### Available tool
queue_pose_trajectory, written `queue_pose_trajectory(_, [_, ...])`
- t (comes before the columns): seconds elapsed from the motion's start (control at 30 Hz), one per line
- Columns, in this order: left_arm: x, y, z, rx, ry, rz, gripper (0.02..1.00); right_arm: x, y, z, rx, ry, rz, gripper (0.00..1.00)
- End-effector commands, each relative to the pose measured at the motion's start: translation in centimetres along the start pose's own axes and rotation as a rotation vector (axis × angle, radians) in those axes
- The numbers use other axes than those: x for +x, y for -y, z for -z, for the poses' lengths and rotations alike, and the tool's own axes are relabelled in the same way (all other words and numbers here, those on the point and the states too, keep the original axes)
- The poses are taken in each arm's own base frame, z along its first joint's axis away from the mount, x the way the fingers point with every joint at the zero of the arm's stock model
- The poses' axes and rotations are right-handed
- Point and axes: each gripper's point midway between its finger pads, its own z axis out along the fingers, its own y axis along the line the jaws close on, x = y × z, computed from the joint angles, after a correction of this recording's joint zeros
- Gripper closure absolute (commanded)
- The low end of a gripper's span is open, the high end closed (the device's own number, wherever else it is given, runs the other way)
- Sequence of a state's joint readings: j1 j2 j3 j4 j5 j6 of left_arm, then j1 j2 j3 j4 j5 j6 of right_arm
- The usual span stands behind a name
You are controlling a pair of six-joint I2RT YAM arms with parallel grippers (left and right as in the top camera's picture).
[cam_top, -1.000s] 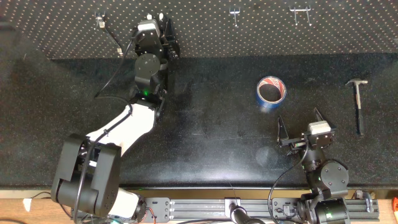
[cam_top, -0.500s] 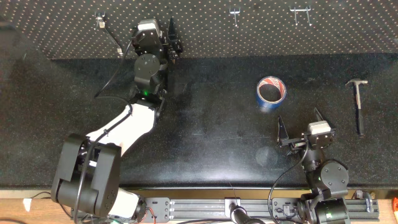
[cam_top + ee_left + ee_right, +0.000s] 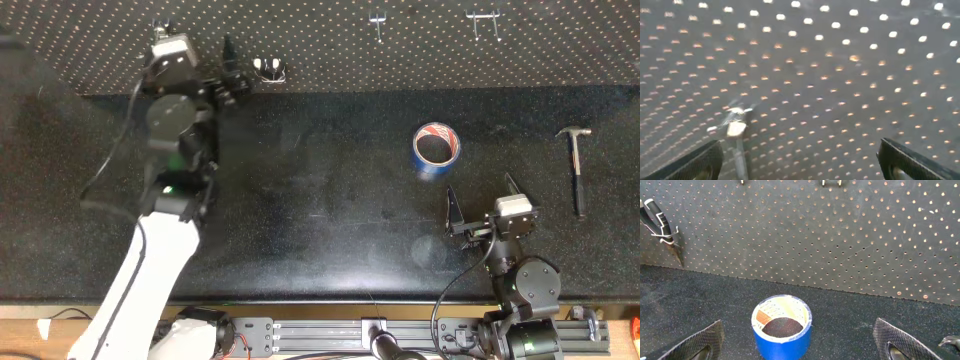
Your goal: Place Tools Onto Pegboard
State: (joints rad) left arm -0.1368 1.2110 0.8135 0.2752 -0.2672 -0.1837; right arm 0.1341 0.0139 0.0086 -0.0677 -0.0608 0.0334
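The tape roll [image 3: 436,148] lies on the table [image 3: 320,200], just in front of the right end effector [image 3: 480,188], which is wide open and empty. The hammer [image 3: 575,170] lies farther right. A dark-handled tool [image 3: 268,68] hangs on the pegboard [image 3: 420,50], with the open, empty left end effector [image 3: 802,160] near it. For the tape, I would grip one wall and slip the hole over a free hook [image 3: 377,20]. Nothing stands between.

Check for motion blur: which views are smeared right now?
Left wrist view: pegboard holes streak into dashes, hook smeared. Top view: left arm soft around the forearm, rest crisp. Right wrist view: sharp, tape and holes clean.
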Motion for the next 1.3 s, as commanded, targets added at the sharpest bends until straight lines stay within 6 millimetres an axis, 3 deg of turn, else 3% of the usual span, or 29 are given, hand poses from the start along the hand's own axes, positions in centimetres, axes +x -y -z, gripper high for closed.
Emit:
queue_pose_trajectory(0.03, [0.6,-1.9,2.9,0.007,-0.091,-0.012,0.023,0.1,-0.2,0.0,-0.006,0.002,-0.014,0.025])
queue_pose_trajectory(0.13, [0.8,-3.0,5.1,-0.007,-0.083,-0.007,0.023,0.1,-0.2,0.0,-0.006,0.002,-0.014,0.025])
queue_pose_trajectory(0.23, [3.1,-4.7,8.5,-0.013,-0.04,0.027,0.023,0.1,-0.2,0.0,-0.006,0.002,-0.014,0.025])
queue_pose_trajectory(0.4, [5.8,-6.6,12.1,-0.008,0.075,0.048,0.023,0.1,-0.2,0.0,-0.006,0.002,-0.014,0.025])
queue_pose_trajectory(0.63, [9.2,-7.1,14.8,0.029,0.18,0.062,0.023,0.1,-0.2,0.0,-0.006,0.002,-0.014,0.025])
queue_pose_trajectory(0.87, [11.1,-7.1,15.3,0.051,0.173,0.059,0.023,0.1,-0.2,0.0,-0.006,0.002,-0.014,0.025])
queue_pose_trajectory(1.03, [14.4,-6.5,15.0,0.075,0.037,0.037,0.023,0.1,-0.2,0.0,-0.006,0.002,-0.014,0.025])
queue_pose_trajectory(1.3, [14.7,-5.7,15.0,0.124,0.026,-0.025,0.023,0.1,-0.2,0.0,-0.006,0.002,-0.014,0.025])
